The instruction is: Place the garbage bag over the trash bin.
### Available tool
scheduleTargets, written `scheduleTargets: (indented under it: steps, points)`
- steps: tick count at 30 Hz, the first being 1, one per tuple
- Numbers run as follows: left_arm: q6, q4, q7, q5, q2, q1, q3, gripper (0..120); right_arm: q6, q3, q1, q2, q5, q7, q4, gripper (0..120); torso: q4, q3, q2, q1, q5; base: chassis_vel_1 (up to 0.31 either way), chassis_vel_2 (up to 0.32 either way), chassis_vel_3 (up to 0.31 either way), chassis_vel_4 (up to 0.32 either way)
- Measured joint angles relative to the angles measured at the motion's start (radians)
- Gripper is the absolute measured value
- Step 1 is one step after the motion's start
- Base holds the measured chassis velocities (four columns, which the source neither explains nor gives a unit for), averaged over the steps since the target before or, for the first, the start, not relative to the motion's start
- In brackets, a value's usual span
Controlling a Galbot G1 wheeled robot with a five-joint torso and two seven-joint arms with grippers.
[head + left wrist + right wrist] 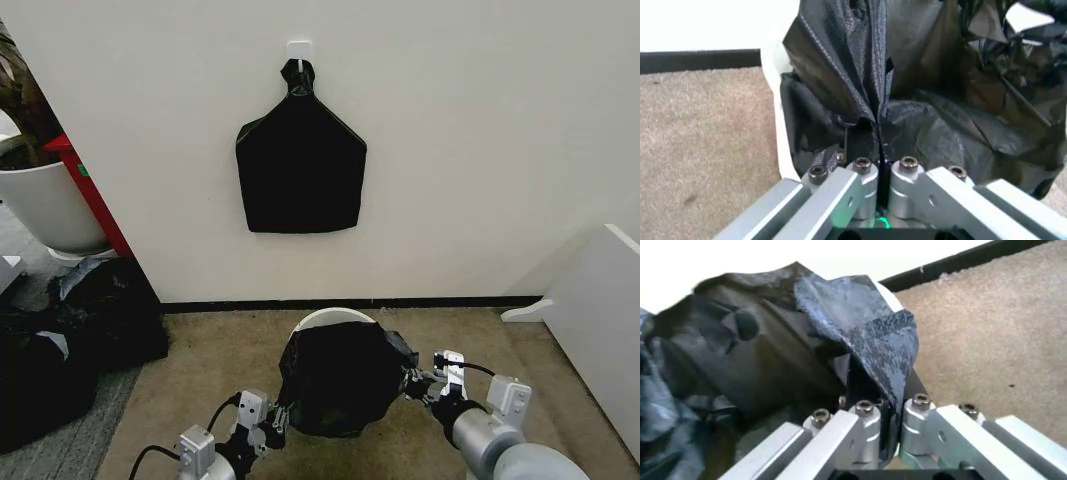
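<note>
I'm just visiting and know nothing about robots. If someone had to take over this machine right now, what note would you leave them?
Left pincer: shut on the garbage bag, at its near left edge.
Right pincer: shut on the bag's right edge.
The bag is spread between the two pincers over the trash bin, whose white rim shows behind it, on the carpet by the wall.
Done: bag gripped on both sides and brought over the bin.
Left: seat the bag's mouth around the rim, then let go.

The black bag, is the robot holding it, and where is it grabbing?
Yes. Both grippers pinch the garbage bag by its edges: the left gripper on the bag's left, the right gripper on its right.
</note>
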Motion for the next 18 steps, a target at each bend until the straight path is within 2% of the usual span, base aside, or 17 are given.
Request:
scheduleTargets:
  steps: [4, 10, 18]
  points:
    - [0.001, 0.005, 0.006, 0.0, -0.021, 0.008, -0.001, 0, 0.014, 0.003, -0.005, 0.006, -0.057, -0.042, -0.045, 0, 0.0, 0.0, 0.0, 0.0, 0.0001, 0.0, 0.0, 0.0, 0.0]
    - [0.001, 0.005, 0.007, -0.009, -0.038, 0.006, -0.01, 0, 0.02, 0.01, 0.002, 0.009, -0.066, -0.055, -0.073, 0, 0.0, 0.0, 0.0, 0.0, 0.0001, 0.0, 0.0, 0.0, 0.0]
    - [0.004, 0.053, -0.005, -0.019, -0.084, 0.01, -0.007, 0, 0.026, 0.025, 0.003, 0.021, -0.084, -0.066, -0.143, 0, 0.0, 0.0, 0.0, 0.0, 0.0001, 0.0, 0.0, 0.0, 0.0]
